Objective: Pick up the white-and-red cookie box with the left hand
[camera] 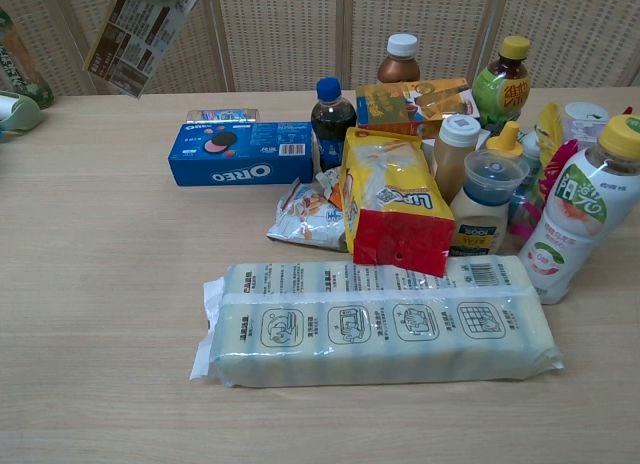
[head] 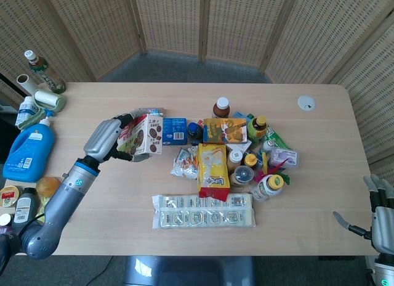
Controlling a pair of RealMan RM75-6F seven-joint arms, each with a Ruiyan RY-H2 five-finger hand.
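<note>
Cookie box (head: 145,135), white and red with chocolate cookies pictured on its face, sits tilted in the left hand (head: 109,140), whose fingers wrap its far end; the chest view catches only its printed underside high in the top-left corner, well above the table (head: 320,187), so by my judgement the pick-up is essentially done and only the carry or hold is left. The next move calls for a firm wrap and a level wrist, since the box hangs at a slant and could slip toward the blue Oreo box (camera: 241,152) lying just beneath and behind it. The right hand (head: 380,213) hangs off the table's near right corner with its fingers spread and holding nothing. Counted on the table: one Oreo box, one long clear-wrapped pack (head: 203,210), one yellow-and-red snack bag (head: 213,170), one orange carton (head: 225,130), one blue detergent jug (head: 28,150) at the left edge, and several bottles in the cluster, too closely packed for a sure count.
</note>
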